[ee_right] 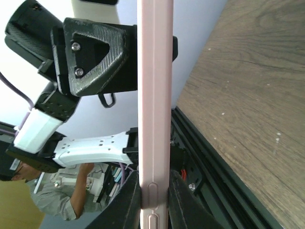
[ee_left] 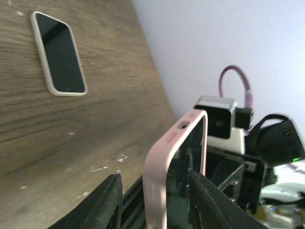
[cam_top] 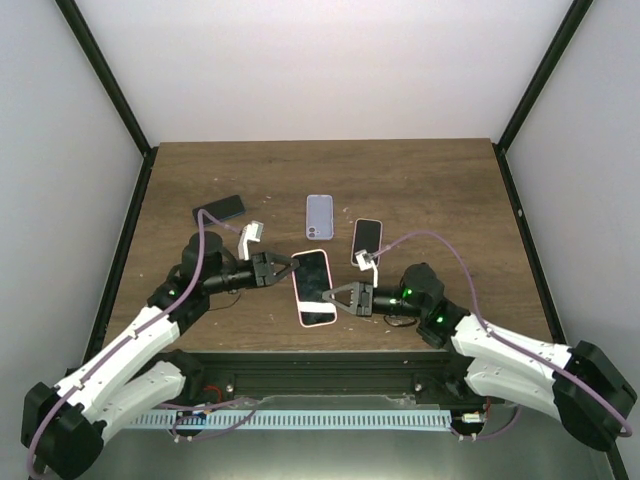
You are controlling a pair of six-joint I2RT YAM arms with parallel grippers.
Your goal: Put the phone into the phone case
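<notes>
1. Clamping the pink phone case by 1 long edge, your right gripper is holding it with the phone sitting inside.
2. Your left gripper is straddling the case's opposite edge, jaws standing apart.
3. 1 lilac case and 1 white-edged phone are lying beyond the pink case.

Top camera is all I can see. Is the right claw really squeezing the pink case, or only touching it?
Observer: The right wrist view shows the right gripper pinched shut on the thin edge of the pink case.
Operator: And the left claw?
Observer: The left wrist view shows the left gripper open around the case's end, with a gap showing beside one finger.
</notes>
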